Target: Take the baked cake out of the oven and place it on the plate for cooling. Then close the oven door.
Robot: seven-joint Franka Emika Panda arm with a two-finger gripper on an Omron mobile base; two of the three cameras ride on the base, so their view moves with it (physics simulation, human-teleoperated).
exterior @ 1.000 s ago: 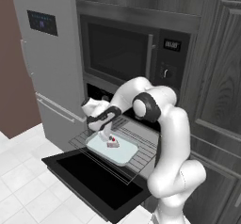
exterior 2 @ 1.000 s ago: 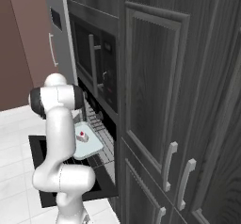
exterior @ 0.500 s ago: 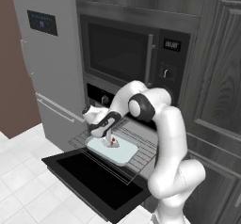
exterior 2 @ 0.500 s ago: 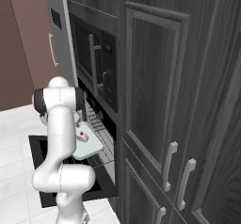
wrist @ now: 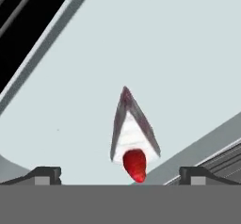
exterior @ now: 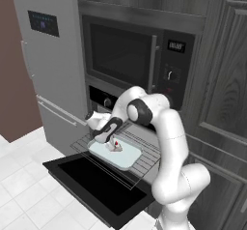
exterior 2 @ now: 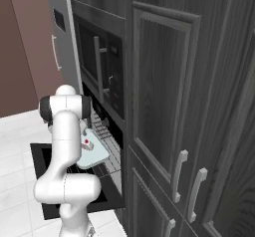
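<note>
On the pulled-out oven rack (exterior: 144,157) you have the cake (exterior: 116,145) slice, white with a red berry, sitting on a pale tray (exterior: 126,157). Your hand (exterior: 110,136) hangs just above it, fingers (wrist: 46,175) spread wide either side, grasping nothing. Oven door (exterior: 91,188) is folded down flat below the oven (exterior: 103,100).

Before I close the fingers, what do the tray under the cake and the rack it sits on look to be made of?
Tray: pale blue-grey, smooth and matte with a raised rim; looks like enamelled metal or ceramic, hard to say which. Rack: thin parallel silver bars, so apparently metal wire. Cake: a soft-looking white wedge with dark edges and a glossy red topping.
</note>
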